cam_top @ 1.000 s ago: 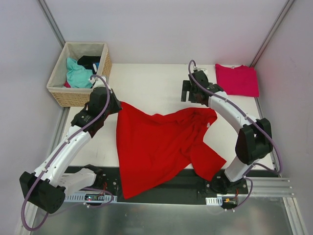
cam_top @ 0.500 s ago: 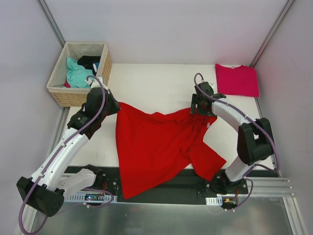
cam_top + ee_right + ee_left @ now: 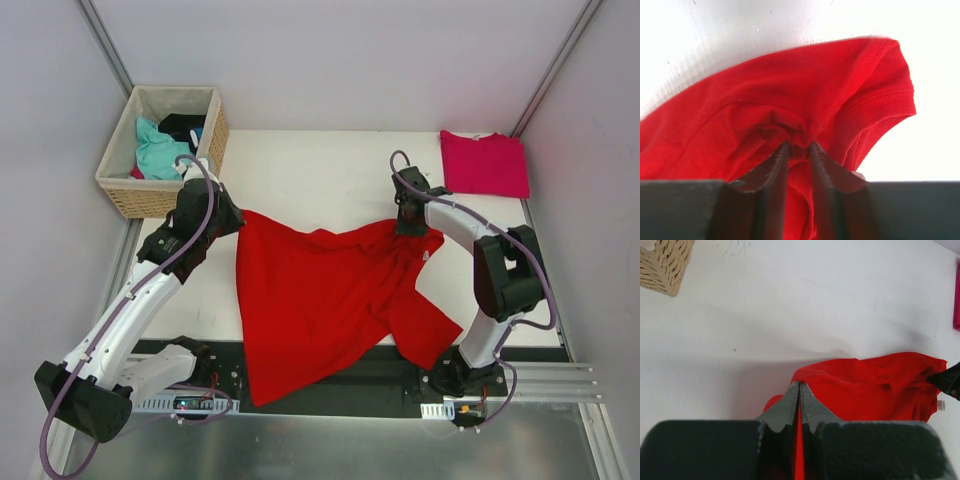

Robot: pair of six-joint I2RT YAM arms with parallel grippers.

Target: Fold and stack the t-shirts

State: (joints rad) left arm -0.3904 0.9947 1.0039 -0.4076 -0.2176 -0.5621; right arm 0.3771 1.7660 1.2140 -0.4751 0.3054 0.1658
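Red shirt (image 3: 320, 300) lies crumpled mid-desk (image 3: 320, 170), near part over the edge. Left hand (image 3: 799, 390) pinches its far-left corner, right hand (image 3: 797, 147) a bunched far-right fold, evidently to stretch it flat. Pink shirt (image 3: 485, 163) lies folded, far-right corner: likely stack base.

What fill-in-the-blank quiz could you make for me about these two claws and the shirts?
The left claw and right claw both pinch the t-shirt coloured ___.
The folded pink t-shirt lies at the table's far ___ corner.
The woven container at far left is a ___.
Missing words: red; right; basket.
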